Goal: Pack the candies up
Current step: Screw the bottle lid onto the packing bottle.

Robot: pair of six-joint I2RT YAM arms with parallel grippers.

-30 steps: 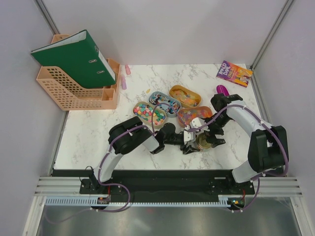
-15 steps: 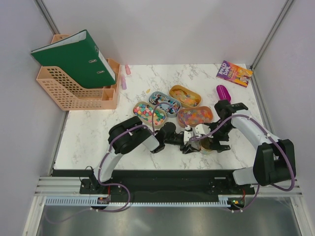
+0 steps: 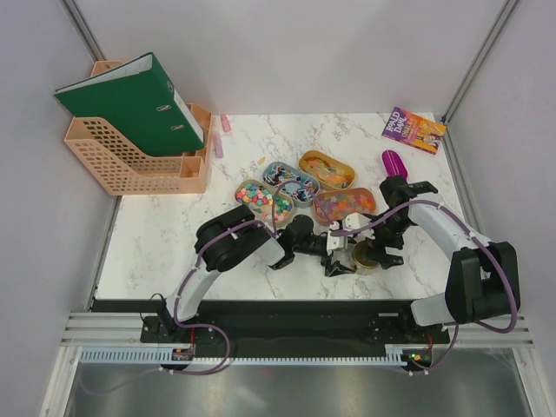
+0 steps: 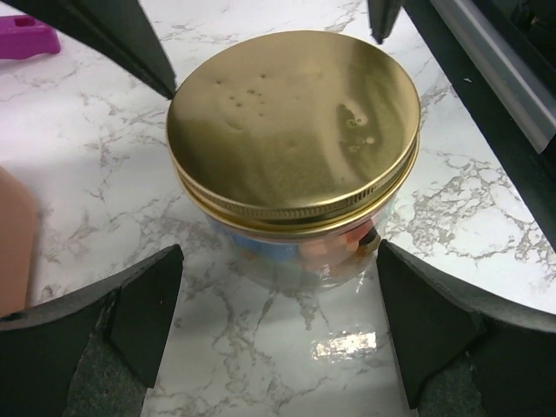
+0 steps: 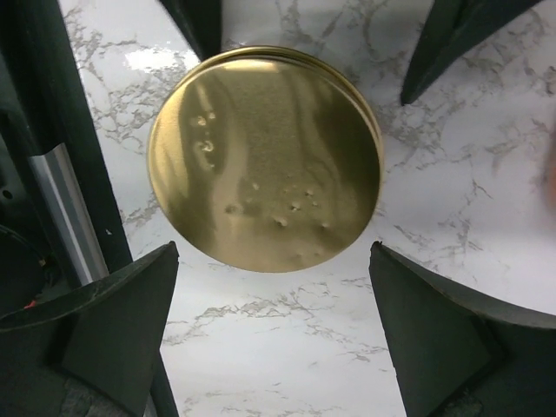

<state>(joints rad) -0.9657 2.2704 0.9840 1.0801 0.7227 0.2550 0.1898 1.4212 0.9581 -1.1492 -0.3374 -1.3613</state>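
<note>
Jar [image 4: 300, 256] stands upright on the counter [image 3: 174, 243], low and right of centre in the top view. Gold lid [image 4: 291, 122] is seated on it. Through the glass under the lid rim: candies [image 4: 343, 248], orange-red and blue pieces. How full it is I cannot tell.

More sweets lie loose in the oval trays [image 3: 303, 161], up and left of the jar in the top view. Purple scoop [image 3: 393, 162] lies above the jar, apart from it.

Left hand [image 4: 278, 252]: open, gripping nothing.
- Its two fingers [image 4: 130, 321] sit at lower left and lower right of its own view.
- The jar is centred between and just ahead of them, with bare marble showing on both sides.
- It comes in low from the left of the top view, looking at the jar's shoulder.

Right hand [image 5: 274, 252]: open, empty.
- Its view looks almost straight down on the lid, which fills the upper middle of the frame.
- Its fingers sit at the bottom corners, clear of the rim.
- The other arm's fingertips show at the top of each wrist view, so the two hands face each other across the jar.

Relation that matters: the jar's long axis is vertical and runs up between both hands. Neither hand touches it. Both are just beside it, and I cannot say which is nearer.

Judgement: with the lid on and both hands spread, the jar looks about to be gripped, and the candies in the trays are still unpacked. A straight move in along each hand's own line would reach it. Any sideways drift risks a fingertip catching the lid edge and tipping the jar.
</note>
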